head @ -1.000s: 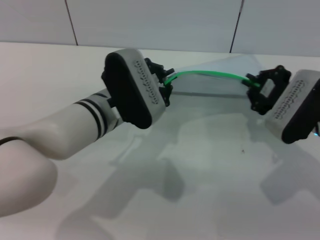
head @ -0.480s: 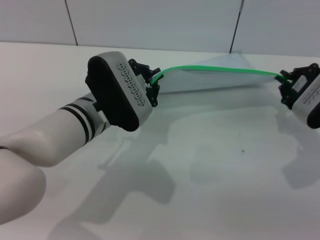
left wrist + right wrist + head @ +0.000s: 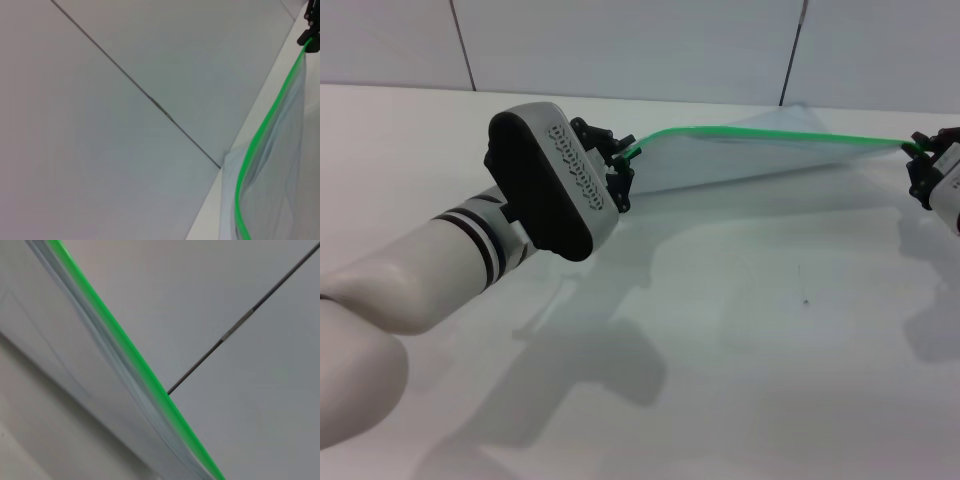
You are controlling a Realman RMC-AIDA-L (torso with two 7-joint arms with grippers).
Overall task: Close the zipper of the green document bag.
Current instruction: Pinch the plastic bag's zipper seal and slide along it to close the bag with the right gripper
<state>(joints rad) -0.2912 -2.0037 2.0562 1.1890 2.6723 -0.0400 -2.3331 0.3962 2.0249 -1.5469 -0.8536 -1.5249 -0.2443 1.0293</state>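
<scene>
The green document bag [image 3: 760,150] hangs above the bench [image 3: 740,340], its zipper [image 3: 770,133] stretched sideways between both arms; left gripper [image 3: 620,165] jaws pinch one end, right gripper [image 3: 923,172] jaws clamp the other

The green document bag [image 3: 760,150] hangs above the table [image 3: 740,330], between the left gripper [image 3: 618,165] and the right gripper [image 3: 923,165]; the zipper [image 3: 770,136] runs along its top edge.
</scene>
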